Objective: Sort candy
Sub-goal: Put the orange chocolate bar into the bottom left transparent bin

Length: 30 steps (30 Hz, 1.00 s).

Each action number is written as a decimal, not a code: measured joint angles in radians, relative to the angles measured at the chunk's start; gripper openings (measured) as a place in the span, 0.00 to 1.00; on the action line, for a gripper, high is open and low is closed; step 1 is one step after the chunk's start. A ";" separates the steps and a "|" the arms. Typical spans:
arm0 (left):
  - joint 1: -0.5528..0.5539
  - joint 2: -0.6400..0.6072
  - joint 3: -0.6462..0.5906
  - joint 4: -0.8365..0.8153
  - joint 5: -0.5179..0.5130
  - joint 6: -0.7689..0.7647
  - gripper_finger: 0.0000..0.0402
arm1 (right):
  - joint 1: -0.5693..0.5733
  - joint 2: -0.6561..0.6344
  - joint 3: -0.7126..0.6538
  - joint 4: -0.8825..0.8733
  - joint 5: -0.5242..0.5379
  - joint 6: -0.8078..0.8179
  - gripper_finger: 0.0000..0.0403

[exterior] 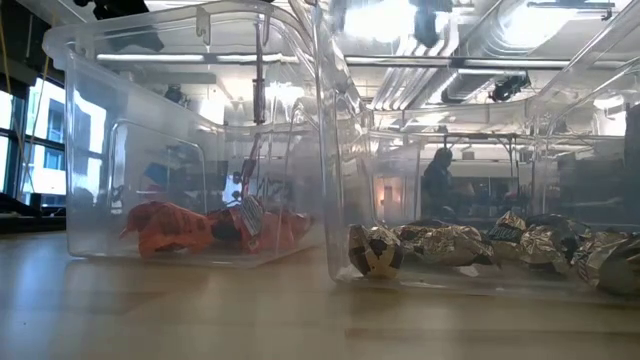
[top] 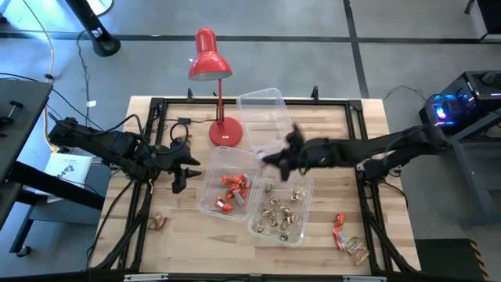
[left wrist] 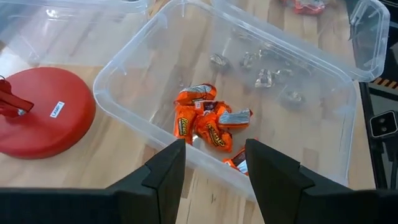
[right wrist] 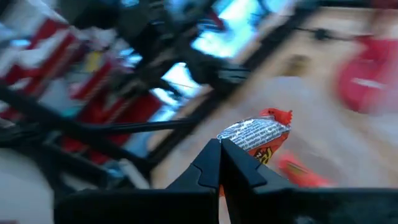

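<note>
Right at the right gripper [right wrist: 221, 149], its fingers are clamped together on a red-orange sweet [right wrist: 258, 135], held above the tubs. Beyond, the left gripper [left wrist: 214, 163] hangs with fingers apart beside the tub [left wrist: 130, 59] of red-orange candy [left wrist: 208, 118]; gold-silver sweets [top: 280, 213] fill the neighbouring tub.

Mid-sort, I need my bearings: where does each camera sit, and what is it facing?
High: high up, slanting down; both arms, right gripper above the tubs.
Low: table height, through the tub of orange candy; part of an arm visible at upper left.
Left wrist: past open left gripper into that tub.
Right wrist: shut fingers pinching a wrapped candy.
Shared: orange candy, high, low, left wrist.
</note>
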 joint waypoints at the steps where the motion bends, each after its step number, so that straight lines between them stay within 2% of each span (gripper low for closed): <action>1: 0.000 -0.002 0.000 -0.004 0.005 0.000 0.40 | 0.013 0.044 0.000 0.086 -0.011 -0.020 0.00; 4: 0.000 -0.013 0.000 -0.026 0.043 0.000 0.40 | 0.030 0.156 0.000 0.264 -0.022 -0.014 0.00; 8: 0.000 -0.041 0.000 -0.083 0.092 0.000 0.40 | 0.027 0.255 0.001 0.299 -0.069 0.090 0.04; 11: -0.001 -0.067 0.000 -0.117 0.097 -0.003 0.40 | 0.032 0.307 0.054 0.275 -0.093 0.099 0.14; 14: -0.001 -0.095 0.000 -0.133 0.097 -0.003 0.40 | 0.037 0.338 0.160 0.213 -0.086 0.009 0.26; 17: -0.001 -0.122 0.000 -0.134 0.097 0.002 0.40 | 0.036 0.352 0.293 0.001 -0.088 -0.109 0.36; 21: 0.000 -0.153 0.000 -0.135 0.097 0.009 0.40 | 0.036 0.352 0.512 -0.478 -0.085 -0.111 0.41; 26: 0.000 -0.182 -0.007 -0.134 0.097 0.048 0.40 | 0.114 0.349 0.658 -0.987 -0.012 0.137 0.41; 30: 0.000 -0.196 -0.007 -0.131 0.097 0.052 0.40 | 0.233 0.346 0.651 -1.338 -0.012 0.435 0.41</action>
